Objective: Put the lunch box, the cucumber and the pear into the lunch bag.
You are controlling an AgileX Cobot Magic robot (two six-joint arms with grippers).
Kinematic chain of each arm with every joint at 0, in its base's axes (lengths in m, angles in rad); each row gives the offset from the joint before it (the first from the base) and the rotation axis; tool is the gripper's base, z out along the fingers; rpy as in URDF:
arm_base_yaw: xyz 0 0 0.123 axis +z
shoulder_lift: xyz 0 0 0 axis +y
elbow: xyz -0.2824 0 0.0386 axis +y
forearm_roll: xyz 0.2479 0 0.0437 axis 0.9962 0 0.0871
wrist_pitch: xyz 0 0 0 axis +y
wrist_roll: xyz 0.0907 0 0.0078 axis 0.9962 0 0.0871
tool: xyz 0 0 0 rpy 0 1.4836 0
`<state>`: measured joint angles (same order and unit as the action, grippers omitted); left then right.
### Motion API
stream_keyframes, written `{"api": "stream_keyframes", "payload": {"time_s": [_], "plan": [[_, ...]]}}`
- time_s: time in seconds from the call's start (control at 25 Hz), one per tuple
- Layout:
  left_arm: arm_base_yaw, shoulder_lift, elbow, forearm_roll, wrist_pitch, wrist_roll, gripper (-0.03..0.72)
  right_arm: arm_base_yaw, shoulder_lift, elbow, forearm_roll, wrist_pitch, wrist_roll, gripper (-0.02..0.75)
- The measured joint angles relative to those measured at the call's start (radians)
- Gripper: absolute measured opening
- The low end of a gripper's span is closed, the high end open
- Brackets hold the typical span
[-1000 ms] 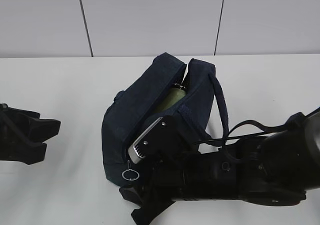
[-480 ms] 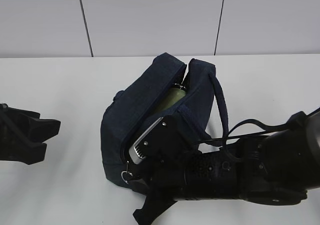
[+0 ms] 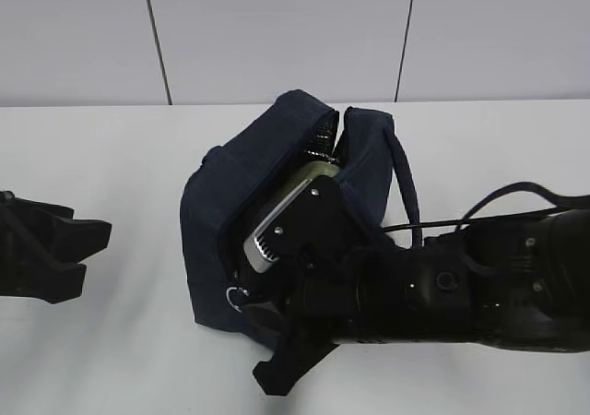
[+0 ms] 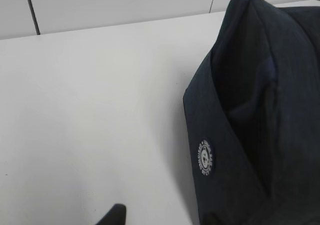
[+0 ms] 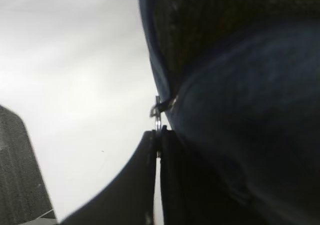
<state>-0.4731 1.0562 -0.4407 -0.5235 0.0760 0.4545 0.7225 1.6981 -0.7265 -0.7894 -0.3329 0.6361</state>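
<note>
White panelled wall behind, white surface [image 3: 111,157] below; the lunch bag [image 3: 230,203] sits at mid-surface, its long axis running from the near-left corner up toward the far right, with the zipper opening along the top following the same line. Through the gap a pale green lid edge of the lunch box [image 3: 312,177] is visible inside; the cucumber and the pear cannot be seen in any view, and none lies on the visible surface, so they are judged to be inside already, though this is not confirmed. The right gripper [image 5: 159,150] is at the near-left end of the bag, its fingers pressed together on the metal ring pull [image 5: 157,116], which hangs from the zipper slider at the bag's lower corner; in the exterior view the ring [image 3: 236,297] shows just beside the arm's forward end. The deciding relation: the zipper track extends away from this gripper, up and to the far right along the bag's length, so any closing pull would have to follow that axis. The left gripper [image 3: 51,249] rests well apart at the left edge of the surface, with its two jaws standing apart and holding nothing; its wrist view shows the bag's side panel and a round badge [image 4: 206,157]. The right arm is plainly the nearer one.
</note>
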Motion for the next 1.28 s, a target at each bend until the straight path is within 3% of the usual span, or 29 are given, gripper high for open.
{"api": "stream_keyframes", "payload": {"time_s": [0.16, 0.28, 0.48, 1.0, 1.12, 1.28], "plan": [[0.000, 0.000, 0.000, 0.000, 0.000, 0.000, 0.287, 0.000, -0.030, 0.000, -0.211, -0.051, 0.188, 0.000], [0.000, 0.000, 0.000, 0.000, 0.000, 0.000, 0.287, 0.000, -0.030, 0.000, -0.286, -0.086, 0.237, 0.000], [0.000, 0.000, 0.000, 0.000, 0.006, 0.000, 0.287, 0.000, -0.038, -0.002, -0.294, -0.086, 0.256, 0.000], [0.000, 0.000, 0.000, 0.000, 0.023, 0.000, 0.276, 0.000, -0.125, -0.044, -0.315, 0.111, 0.288, 0.000], [0.000, 0.000, 0.000, 0.000, 0.023, 0.000, 0.276, 0.000, -0.127, -0.045, -0.394, 0.119, 0.375, 0.000], [0.000, 0.000, 0.000, 0.000, 0.022, 0.000, 0.271, 0.000, -0.127, -0.048, -0.635, 0.104, 0.612, 0.000]]}}
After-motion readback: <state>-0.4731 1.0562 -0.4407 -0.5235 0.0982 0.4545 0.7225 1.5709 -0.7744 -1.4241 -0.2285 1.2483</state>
